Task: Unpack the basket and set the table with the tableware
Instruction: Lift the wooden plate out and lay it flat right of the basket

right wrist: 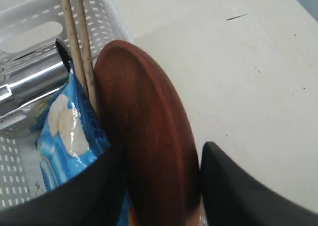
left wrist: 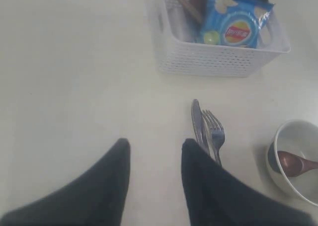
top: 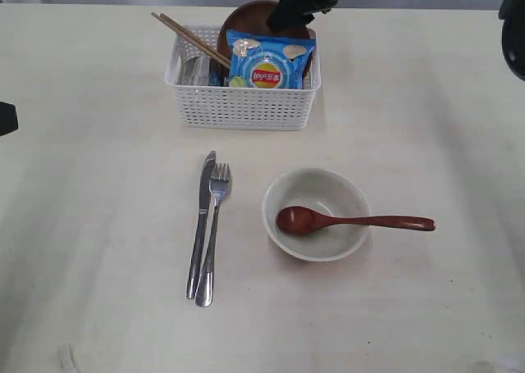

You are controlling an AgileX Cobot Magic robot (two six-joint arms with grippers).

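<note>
Straddling the plate (right wrist: 149,126) — on edge in basket (top: 242,108) — R claw (right wrist: 161,151), finger each side; can't tell if pinching.

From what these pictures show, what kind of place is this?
Probably a staged dining setup on a test bench, not a home: a plain cream table, a white basket with a plate, and a knife and fork laid beside a bowl holding a spoon.

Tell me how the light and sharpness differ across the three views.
Exterior view: soft even light, sharp, only faint shadows by the basket and bowl. Left wrist view: paler and hazier, the left claw a dark blur. Right wrist view: glare on the steel cup, the right claw blurred around the plate.
</note>
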